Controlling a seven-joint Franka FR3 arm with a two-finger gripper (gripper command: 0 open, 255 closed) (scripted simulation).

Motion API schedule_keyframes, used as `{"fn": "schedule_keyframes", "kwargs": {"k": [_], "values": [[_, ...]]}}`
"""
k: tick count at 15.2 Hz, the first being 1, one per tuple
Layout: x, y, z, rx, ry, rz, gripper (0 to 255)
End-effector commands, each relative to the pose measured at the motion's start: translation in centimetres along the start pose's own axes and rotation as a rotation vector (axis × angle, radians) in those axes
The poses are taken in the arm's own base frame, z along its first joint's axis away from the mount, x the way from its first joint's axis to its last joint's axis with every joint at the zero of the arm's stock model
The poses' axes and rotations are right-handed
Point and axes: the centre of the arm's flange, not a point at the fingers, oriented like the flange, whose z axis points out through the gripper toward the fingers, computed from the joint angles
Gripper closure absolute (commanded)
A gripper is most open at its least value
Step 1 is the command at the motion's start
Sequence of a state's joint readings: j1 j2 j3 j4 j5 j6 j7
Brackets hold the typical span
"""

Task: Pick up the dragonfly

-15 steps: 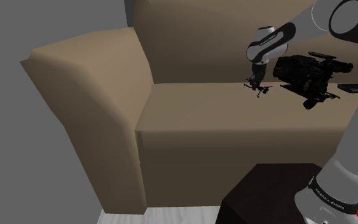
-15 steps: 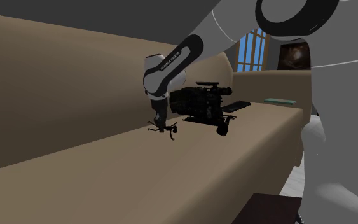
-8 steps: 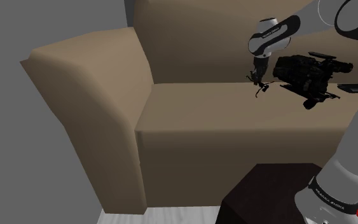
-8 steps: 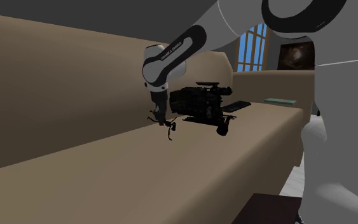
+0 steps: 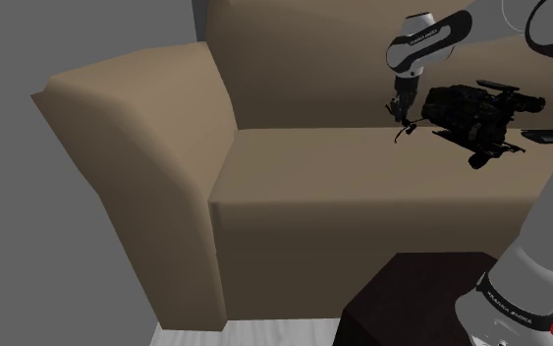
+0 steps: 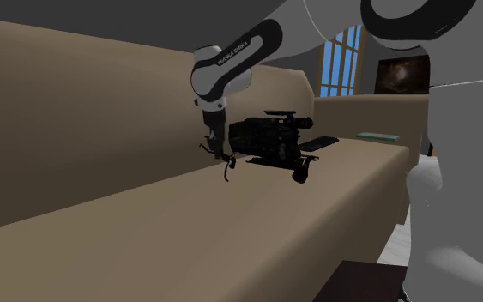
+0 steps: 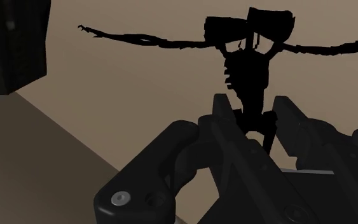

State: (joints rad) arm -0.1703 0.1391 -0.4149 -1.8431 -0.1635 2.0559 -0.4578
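Your hand is clamped and hangs fingers-down at the end of a long reach.

In the shoulder view your arm (image 5: 551, 221) climbs from 5 o'clock up the edge toward 1 o'clock. Its last white link then doubles back toward 9 o'clock and ends in the wrist (image 5: 414, 54), bent so the hand (image 5: 399, 110) points nearly straight down to 6 o'clock. In the wrist view your two black fingers (image 7: 227, 121) stand close together, pressing the thin tail of the dragonfly (image 7: 247, 70) from either side, with its body reaching out past the fingertips.
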Motion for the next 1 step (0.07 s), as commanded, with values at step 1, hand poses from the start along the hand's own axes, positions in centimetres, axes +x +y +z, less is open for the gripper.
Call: {"fn": "schedule_keyframes", "kwargs": {"k": [1], "values": [[0.04,0.0,-0.31,0.0,0.0,0.0,255]]}}
